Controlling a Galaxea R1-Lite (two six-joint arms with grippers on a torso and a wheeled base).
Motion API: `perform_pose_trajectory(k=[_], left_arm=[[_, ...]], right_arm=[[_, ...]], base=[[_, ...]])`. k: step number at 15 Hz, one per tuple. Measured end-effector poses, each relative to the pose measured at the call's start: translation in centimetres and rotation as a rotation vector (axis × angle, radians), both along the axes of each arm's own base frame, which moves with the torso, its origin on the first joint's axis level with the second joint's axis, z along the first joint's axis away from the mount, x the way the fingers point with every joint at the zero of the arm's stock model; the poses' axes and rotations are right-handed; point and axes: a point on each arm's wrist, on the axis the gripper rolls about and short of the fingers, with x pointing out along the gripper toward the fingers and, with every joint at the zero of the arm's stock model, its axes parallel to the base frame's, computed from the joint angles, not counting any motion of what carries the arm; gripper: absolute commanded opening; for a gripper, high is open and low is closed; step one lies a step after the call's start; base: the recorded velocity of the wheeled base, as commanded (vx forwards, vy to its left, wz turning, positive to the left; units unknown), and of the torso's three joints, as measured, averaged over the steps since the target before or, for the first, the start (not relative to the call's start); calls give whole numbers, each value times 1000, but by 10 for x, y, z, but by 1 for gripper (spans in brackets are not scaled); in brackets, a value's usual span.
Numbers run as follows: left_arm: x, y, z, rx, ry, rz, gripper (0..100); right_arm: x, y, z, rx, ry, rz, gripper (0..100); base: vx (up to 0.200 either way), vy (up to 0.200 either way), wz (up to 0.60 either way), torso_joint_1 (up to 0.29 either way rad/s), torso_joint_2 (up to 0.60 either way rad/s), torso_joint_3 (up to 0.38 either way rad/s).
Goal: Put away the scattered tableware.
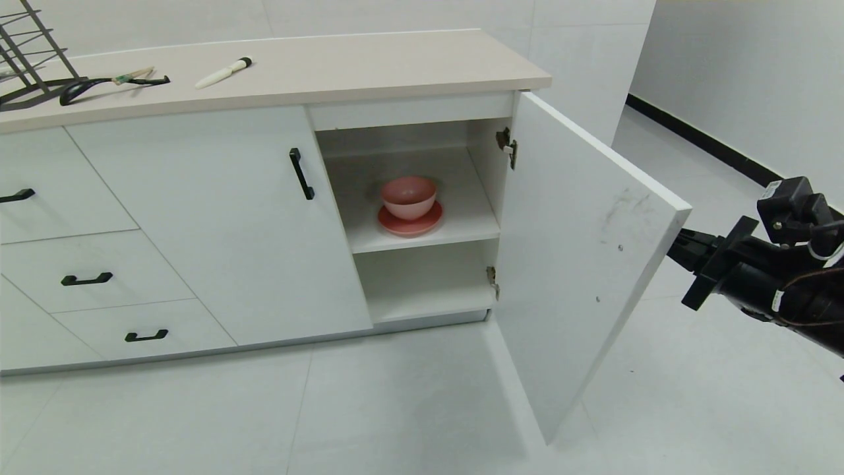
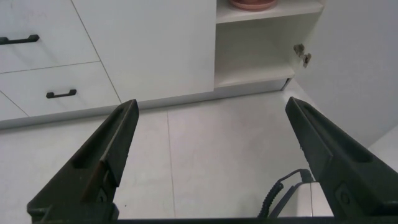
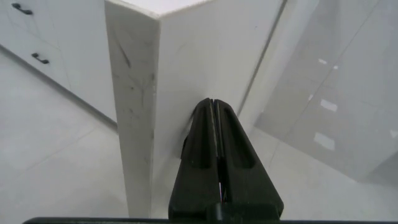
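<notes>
Bowl (image 1: 409, 196) stacked on plate (image 1: 409, 224) behind door (image 1: 580, 251) | right tool (image 3: 212, 104) held closed outside door | left tool (image 2: 210, 106) spread open

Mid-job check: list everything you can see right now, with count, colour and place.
Round pink bowl: one, pink, on the plate, upper cabinet shelf.
Flat red plate: one, red, under the bowl.
White knife-like utensil: one, white with a dark handle, beige countertop.
Black long-handled utensil: at least one, black, countertop's left.
Black wire rack: one, black, countertop's far left.
White cabinet door: one, white, open.
Drawer handles: three, black, left drawers.
Left tool: one, black, open, above the floor.
Right tool: one, black, shut, at the door's outer face.
</notes>
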Motion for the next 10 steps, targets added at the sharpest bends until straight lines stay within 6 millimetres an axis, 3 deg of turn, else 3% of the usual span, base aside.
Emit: perform_pose_trajectory(k=[10], left_arm=[[0,0,0,0,0,1,100]], right_arm=[[5,39,1,3,-12,137,0]], base=[[0,0,0,0,0,0]])
